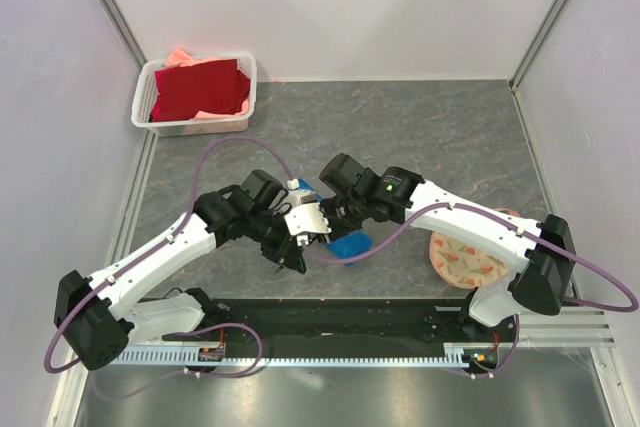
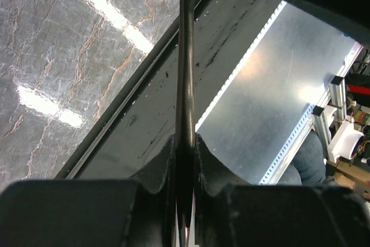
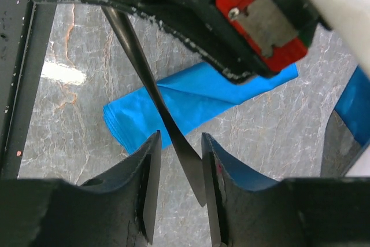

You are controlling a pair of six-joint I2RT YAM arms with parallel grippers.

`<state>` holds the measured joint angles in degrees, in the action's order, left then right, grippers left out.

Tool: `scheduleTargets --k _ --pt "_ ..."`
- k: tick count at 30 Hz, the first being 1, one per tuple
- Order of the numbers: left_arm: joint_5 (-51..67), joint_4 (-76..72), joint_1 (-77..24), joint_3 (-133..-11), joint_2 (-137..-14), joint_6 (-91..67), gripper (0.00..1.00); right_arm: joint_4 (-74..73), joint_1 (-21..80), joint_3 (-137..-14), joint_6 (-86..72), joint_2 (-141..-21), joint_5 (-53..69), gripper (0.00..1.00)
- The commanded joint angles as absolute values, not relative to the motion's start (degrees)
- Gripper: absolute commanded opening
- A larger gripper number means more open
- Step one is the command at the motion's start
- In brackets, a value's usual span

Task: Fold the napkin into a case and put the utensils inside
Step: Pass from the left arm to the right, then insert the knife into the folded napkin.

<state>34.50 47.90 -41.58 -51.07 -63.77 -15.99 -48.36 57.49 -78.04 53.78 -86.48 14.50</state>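
Near table's front edge, L gripper clamps a black utensil. R gripper straddles its blade, jaws apart w/ slim gaps both sides. Folded napkin lies just beside; open tabletop toward far wall.

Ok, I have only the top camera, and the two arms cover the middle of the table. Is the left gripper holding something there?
Observer: Yes. The left wrist view shows the left gripper shut on a thin black utensil.
Operator: And the right one, does it grip the utensil too?
Observer: Not yet. In the right wrist view the utensil passes between the fingers of the right gripper, with a small gap on each side.
Operator: I see only a bit of blue. How is the napkin?
Observer: The napkin lies on the table as a long, narrow folded strip below the utensil.
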Motion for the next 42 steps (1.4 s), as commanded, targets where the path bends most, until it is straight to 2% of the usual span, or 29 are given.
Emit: scheduleTargets --k 1,6,9,11,12,13,15,16,18,19,23,25,27,31,32,39,42 --pt "35.0 46.3 -41.7 -54.1 -63.4 -12.9 0.02 -46.2 57.7 -79.3 54.6 -86.8 15.2 0.44" --pt "35.1 46.5 -41.6 -54.3 -63.3 -12.8 0.02 -46.0 57.7 -79.6 54.7 -87.8 15.5 0.46" --pt "35.2 46.6 -41.7 -54.6 -63.2 -12.7 0.02 -45.9 57.7 -79.4 54.5 -88.2 15.8 0.40" --pt "34.2 46.8 -41.6 -54.7 -63.3 -12.8 0.02 -46.0 57.7 -79.1 54.0 -87.9 16.0 0.25" --pt "32.4 47.0 -41.5 -54.8 -63.4 -13.2 0.02 -45.9 57.8 -78.9 52.7 -87.8 15.8 0.05" --pt "31.4 47.1 -40.9 -54.8 -63.1 -14.6 0.06 -46.0 57.7 -78.7 51.8 -87.5 15.4 0.00" --pt "30.3 45.5 -39.4 -54.4 -61.5 -16.3 0.20 -45.8 57.7 -77.0 49.1 -86.8 13.5 0.00" --pt "29.9 44.5 -36.9 -53.9 -60.7 -18.3 0.35 -45.4 57.7 -76.1 46.1 -85.9 12.7 0.00" --pt "29.2 43.0 -33.2 -53.4 -58.1 -20.1 0.46 -44.0 57.7 -72.6 42.0 -84.5 10.1 0.00" --pt "28.6 41.4 -29.1 -52.9 -57.1 -22.0 0.55 -43.1 57.7 -71.3 36.4 -82.5 9.2 0.00" --pt "25.1 38.1 -18.7 -53.0 -55.4 -26.8 0.60 -39.6 57.7 -64.4 17.9 -79.1 1.4 0.00" --pt "25.6 35.3 -15.1 -52.4 -56.9 -30.8 0.60 -41.0 57.7 -62.3 13.7 -78.5 -1.4 0.00" --pt "27.6 30.6 -14.5 -51.8 -59.6 -35.0 0.54 -42.4 57.7 -61.7 4.9 -78.7 -5.2 0.00" --pt "34.4 19.4 -14.6 -48.9 -71.7 -41.2 0.26 -46.0 57.7 -61.2 -4.6 -81.6 -9.1 0.00" --pt "34.4 16.9 -14.8 -49.0 -73.4 -41.7 0.22 -46.6 57.7 -61.3 -7.4 -82.3 -9.1 0.00" --pt "29.0 14.5 -16.6 -55.0 -87.4 -41.2 0.15 -49.0 57.7 -62.9 -12.6 -88.1 -9.8 0.00" --pt "26.5 14.7 -16.7 -58.0 -93.0 -41.0 0.15 -49.6 57.7 -62.9 -14.1 -90.2 -11.3 0.00"
